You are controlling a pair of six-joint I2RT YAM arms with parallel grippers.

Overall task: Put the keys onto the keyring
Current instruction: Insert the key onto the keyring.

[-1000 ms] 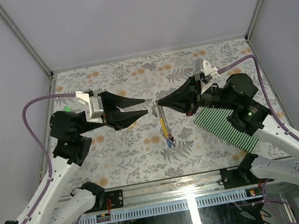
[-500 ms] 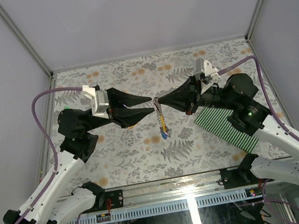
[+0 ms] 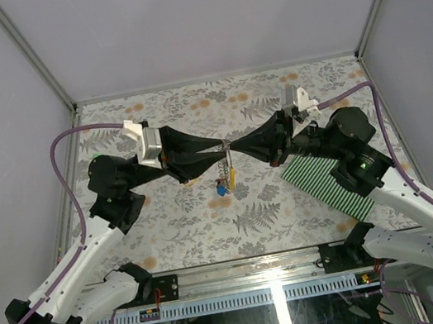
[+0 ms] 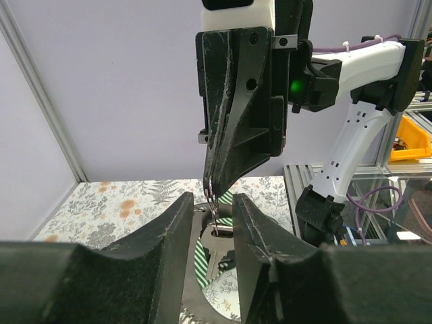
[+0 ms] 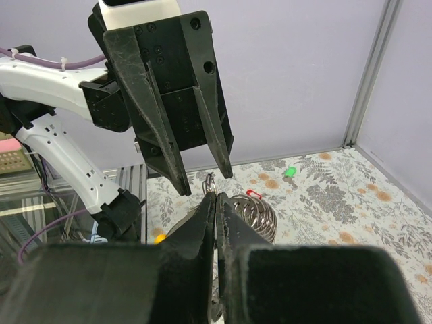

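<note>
The keyring (image 3: 225, 160) is a thin silvery chain hanging from my right gripper (image 3: 229, 145), which is shut on its top ring (image 5: 210, 182). A blue-headed key (image 3: 221, 188) and a yellow-headed key (image 3: 232, 176) dangle at its lower end, above the table. My left gripper (image 3: 219, 150) is open, its jaws on either side of the ring (image 4: 213, 202) and of a key (image 4: 223, 250) hanging below. In the right wrist view the chain's coils (image 5: 253, 212) bunch beside my fingers, with a red bit (image 5: 253, 194). A green-headed key (image 5: 290, 172) lies on the floral table.
A green-and-white striped mat (image 3: 329, 184) lies at the right under the right arm. The floral tablecloth (image 3: 190, 108) is walled by grey panels and metal posts on three sides. Both arms meet tip to tip over the table's middle.
My left gripper has moved right until its open jaws straddle the ring at the right gripper's tip. The hanging keys have swung up and a little left. The right arm has held still.
</note>
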